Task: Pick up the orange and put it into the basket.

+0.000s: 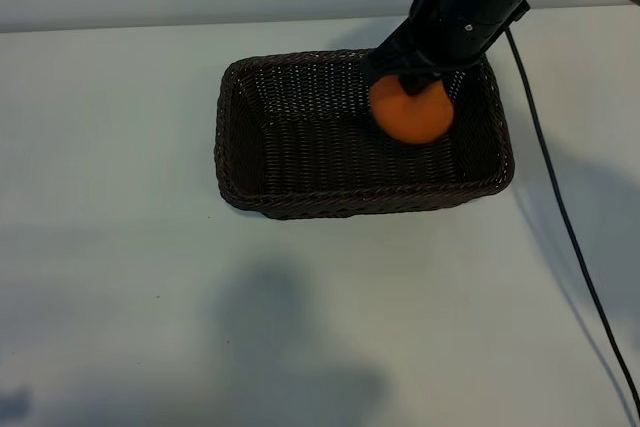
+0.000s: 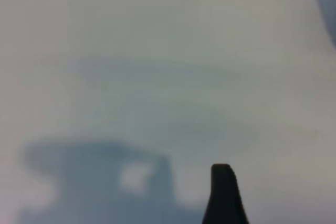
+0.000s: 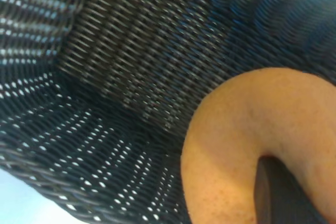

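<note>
The orange (image 1: 412,115) hangs in my right gripper (image 1: 410,84), which is shut on it from above. It sits inside the right end of the dark brown wicker basket (image 1: 300,209), close to the far wall. In the right wrist view the orange (image 3: 247,145) fills the near corner, with one dark finger (image 3: 278,195) pressed into its skin and the basket's woven wall (image 3: 131,51) behind. Whether the fruit touches the basket floor cannot be told. The left arm is out of the exterior view. Its wrist view shows one dark fingertip (image 2: 224,195) over bare table, holding nothing.
The basket stands on a white table (image 1: 120,277). A black cable (image 1: 560,207) runs down the table at the right of the basket. The right arm reaches in from the top right, over the basket's far right corner.
</note>
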